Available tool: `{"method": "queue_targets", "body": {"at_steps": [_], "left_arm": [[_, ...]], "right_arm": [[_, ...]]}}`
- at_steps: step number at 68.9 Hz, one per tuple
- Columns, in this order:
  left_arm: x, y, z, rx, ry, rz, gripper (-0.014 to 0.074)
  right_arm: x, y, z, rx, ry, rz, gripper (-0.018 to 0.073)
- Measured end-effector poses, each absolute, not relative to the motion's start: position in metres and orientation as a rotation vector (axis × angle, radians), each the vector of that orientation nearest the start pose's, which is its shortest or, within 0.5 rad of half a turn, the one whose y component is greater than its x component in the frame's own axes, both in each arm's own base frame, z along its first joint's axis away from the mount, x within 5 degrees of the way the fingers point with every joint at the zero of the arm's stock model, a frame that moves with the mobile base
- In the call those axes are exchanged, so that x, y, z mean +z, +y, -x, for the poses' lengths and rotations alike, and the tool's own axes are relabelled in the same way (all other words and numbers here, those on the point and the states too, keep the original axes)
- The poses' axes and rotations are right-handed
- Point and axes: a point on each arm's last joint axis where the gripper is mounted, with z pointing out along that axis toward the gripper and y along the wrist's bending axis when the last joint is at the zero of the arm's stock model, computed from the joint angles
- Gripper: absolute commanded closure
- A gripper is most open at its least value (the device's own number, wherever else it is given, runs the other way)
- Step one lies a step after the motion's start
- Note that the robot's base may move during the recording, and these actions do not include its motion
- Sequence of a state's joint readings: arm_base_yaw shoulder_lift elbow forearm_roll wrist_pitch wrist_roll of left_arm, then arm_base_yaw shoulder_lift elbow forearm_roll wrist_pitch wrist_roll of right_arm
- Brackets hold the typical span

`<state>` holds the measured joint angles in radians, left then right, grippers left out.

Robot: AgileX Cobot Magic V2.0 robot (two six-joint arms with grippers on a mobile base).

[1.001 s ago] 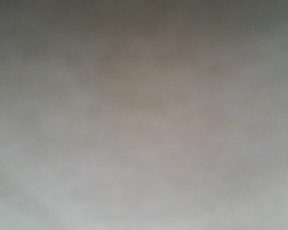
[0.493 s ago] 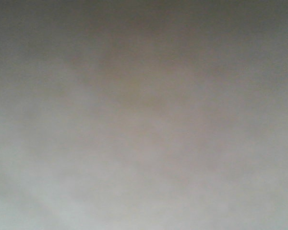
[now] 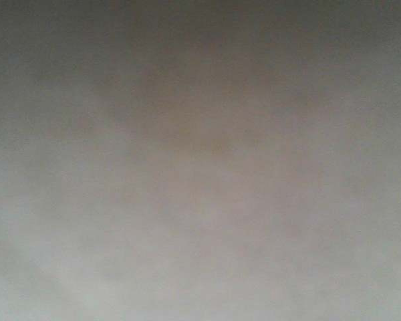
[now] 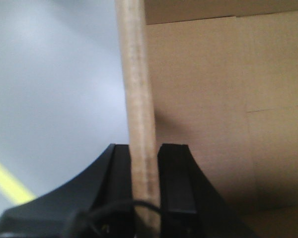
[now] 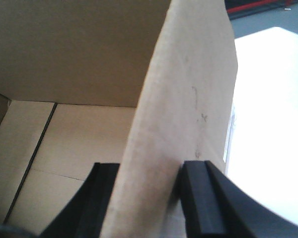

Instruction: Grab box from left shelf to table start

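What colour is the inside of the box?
Plain tan cardboard, no print; the box interior shows best in the right wrist view.

Box (image 5: 79,49): tan corrugated cardboard, top open, floor flaps meeting at a seam inside. One upright side wall pinched in left gripper (image 4: 145,163), another in right gripper (image 5: 149,178).

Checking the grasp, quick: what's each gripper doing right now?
Left gripper: closed on the box wall.
Right gripper: closed on the box wall.
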<state>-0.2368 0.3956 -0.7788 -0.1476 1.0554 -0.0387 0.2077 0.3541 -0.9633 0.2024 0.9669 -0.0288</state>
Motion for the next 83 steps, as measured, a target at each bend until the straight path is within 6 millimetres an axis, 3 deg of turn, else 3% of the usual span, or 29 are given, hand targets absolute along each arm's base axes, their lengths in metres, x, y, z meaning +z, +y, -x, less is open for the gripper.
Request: {"method": "queue_targets", "body": {"at_steps": [83], "left_arm": [[0.3511, -0.0215, -0.0393, -0.34, 2.155, -0.21, 0.0696]], "right_arm": [[0.4116, 0.0175, -0.0101, 0.359, 1.829, 0.228, 0.0501]]}}
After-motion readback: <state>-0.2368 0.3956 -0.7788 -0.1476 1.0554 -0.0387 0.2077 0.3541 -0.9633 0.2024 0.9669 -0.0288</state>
